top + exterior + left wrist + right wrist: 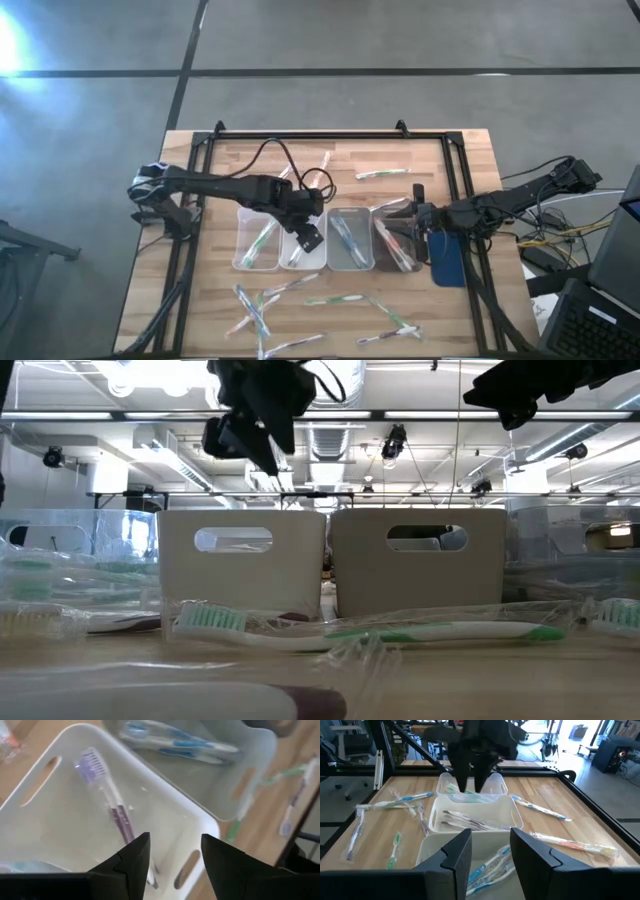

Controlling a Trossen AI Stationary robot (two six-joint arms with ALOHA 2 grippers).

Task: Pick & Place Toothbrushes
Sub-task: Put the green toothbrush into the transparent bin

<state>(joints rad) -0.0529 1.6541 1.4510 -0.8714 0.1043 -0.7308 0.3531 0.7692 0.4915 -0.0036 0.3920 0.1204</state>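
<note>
Hovering over the second tray (303,243), the left gripper (172,862) stands open and empty; descending off-centre risks striking the tray wall. The right gripper (490,855), also open, waits at 3 o'clock. Below lies a wrapped purple toothbrush (112,802); more toothbrushes (330,300) lie scattered at 6 o'clock.

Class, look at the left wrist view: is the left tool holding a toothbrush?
No. The left tool hangs open and empty above a white tray, where a purple toothbrush lies.
</note>
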